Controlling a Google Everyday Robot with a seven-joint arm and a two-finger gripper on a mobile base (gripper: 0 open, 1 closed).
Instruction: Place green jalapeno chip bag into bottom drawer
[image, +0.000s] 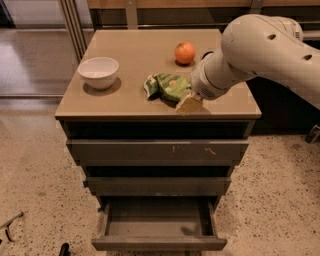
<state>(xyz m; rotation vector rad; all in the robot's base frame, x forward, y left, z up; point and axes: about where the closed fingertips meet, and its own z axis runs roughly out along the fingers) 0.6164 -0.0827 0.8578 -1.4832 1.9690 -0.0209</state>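
The green jalapeno chip bag lies crumpled on the cabinet top, right of centre near the front edge. My gripper comes in from the right on a large white arm and sits at the bag's right end, touching or just beside it; I cannot tell which. The bottom drawer is pulled out at the foot of the cabinet, and its grey inner tray shows with nothing visible in it.
A white bowl stands on the left of the cabinet top. An orange fruit sits at the back, right of centre. Two closed drawers are above the open one. Speckled floor surrounds the cabinet.
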